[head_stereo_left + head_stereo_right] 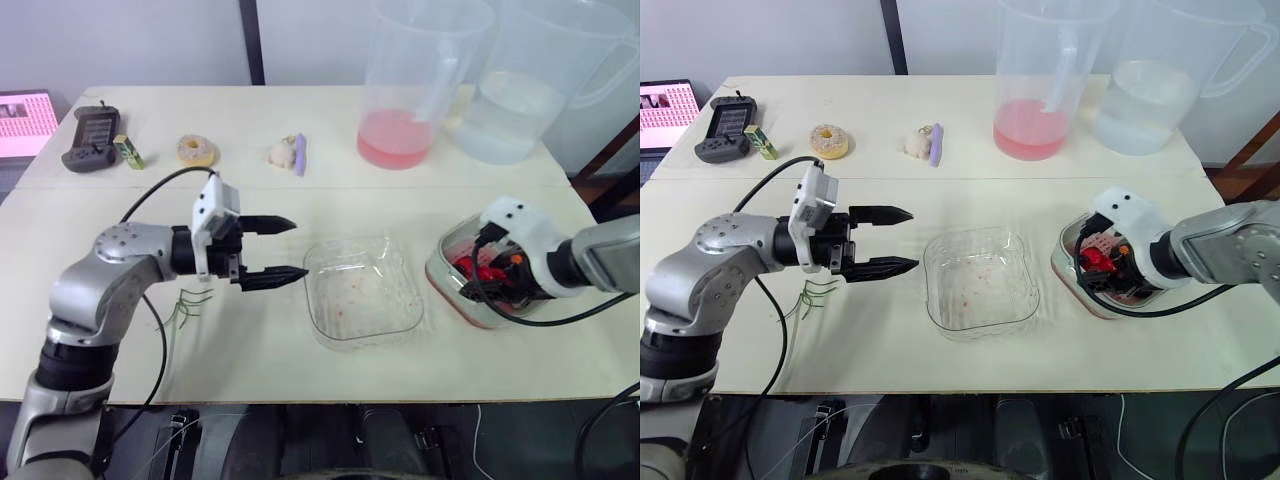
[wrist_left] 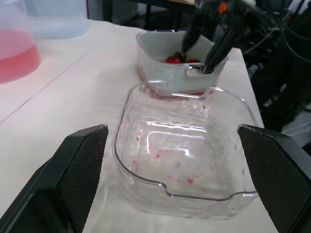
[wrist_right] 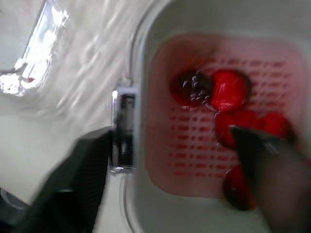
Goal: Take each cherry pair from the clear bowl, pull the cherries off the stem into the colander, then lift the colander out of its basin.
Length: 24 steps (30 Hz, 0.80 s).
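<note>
- The left gripper (image 1: 298, 248) hovered above the white table (image 1: 300, 200), just beside the left edge of the clear bowl (image 1: 360, 300). It pointed toward the bowl.
- Its two black fingers were spread wide, one above the other. They held nothing and touched nothing.
- The clear bowl sat near the middle of the table's front half, with red specks and smears on its bottom.
- A few thin green stems (image 1: 188, 303) lay on the table beneath the left arm.
- The pink colander (image 3: 189, 155) sat inside its pale basin (image 2: 160, 73), just to the right of the clear bowl.
- Several red cherries (image 3: 231, 92) lay in the colander.
- The right gripper (image 2: 198, 54) reached down into the basin from above.
- Its fingers were apart. One dipped inside the colander among the cherries, and the other was down at the edge facing the clear bowl. Whether either pressed on the rim could not be told.
- At the back of the table stood a jug of pink liquid (image 1: 405, 90) and a jug of clear water (image 1: 530, 90).
</note>
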Each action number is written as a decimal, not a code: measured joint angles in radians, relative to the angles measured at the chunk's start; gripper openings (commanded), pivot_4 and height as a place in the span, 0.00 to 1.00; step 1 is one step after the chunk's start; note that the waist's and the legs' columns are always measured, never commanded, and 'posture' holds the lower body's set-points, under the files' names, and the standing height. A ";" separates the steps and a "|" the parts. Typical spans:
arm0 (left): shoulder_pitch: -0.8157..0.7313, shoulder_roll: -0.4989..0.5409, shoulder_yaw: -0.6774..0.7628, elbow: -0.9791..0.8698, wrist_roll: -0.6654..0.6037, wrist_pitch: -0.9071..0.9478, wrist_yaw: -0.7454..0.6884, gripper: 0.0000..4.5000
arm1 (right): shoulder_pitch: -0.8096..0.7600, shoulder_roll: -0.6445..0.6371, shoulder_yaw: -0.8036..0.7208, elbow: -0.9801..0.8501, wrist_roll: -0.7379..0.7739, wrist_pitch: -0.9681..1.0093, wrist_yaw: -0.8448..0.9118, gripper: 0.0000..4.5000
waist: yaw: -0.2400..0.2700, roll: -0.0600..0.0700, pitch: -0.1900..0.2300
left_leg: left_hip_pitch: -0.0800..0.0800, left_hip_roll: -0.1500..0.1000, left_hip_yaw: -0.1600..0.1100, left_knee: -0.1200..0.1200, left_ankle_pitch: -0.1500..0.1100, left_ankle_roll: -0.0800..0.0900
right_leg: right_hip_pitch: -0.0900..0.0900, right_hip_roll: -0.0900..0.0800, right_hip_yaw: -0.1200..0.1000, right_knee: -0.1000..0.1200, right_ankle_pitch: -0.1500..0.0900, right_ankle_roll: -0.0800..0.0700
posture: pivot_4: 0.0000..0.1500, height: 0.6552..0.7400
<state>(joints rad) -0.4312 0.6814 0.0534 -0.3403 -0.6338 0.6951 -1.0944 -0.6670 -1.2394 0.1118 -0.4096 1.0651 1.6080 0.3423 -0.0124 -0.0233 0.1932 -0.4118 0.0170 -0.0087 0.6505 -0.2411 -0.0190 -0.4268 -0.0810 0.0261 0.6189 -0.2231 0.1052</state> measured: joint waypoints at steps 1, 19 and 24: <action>0.004 0.010 0.005 -0.007 -0.005 0.001 0.009 1.00 | -0.001 0.007 0.007 0.001 0.003 0.000 -0.007 0.60 | 0.000 0.000 0.000 | 0.000 0.000 0.000 0.001 0.000 0.000 | 0.000 0.000 0.000 0.000 0.000 0.000 | 1.00 1.00; -0.037 0.034 -0.016 0.026 -0.005 -0.033 0.014 1.00 | 0.021 0.065 0.020 0.031 0.147 0.000 -0.219 0.31 | 0.000 0.000 0.000 | 0.000 0.000 0.000 0.001 0.000 0.000 | 0.001 0.000 0.000 0.000 0.000 0.000 | 1.00 1.00; -0.060 0.032 -0.042 0.061 0.004 -0.051 0.005 1.00 | 0.021 0.071 0.017 0.031 0.197 0.000 -0.279 0.06 | -0.003 0.000 0.000 | 0.000 0.000 0.000 0.001 0.000 0.000 | 0.001 0.000 0.000 0.000 0.000 0.000 | 1.00 1.00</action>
<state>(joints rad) -0.4915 0.7136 0.0111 -0.2796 -0.6295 0.6439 -1.0897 -0.6457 -1.1685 0.1290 -0.3784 1.2617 1.6081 0.0635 -0.0157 -0.0233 0.1930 -0.4115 0.0170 -0.0086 0.6517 -0.2411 -0.0189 -0.4259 -0.0809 0.0262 0.6190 -0.2228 0.1049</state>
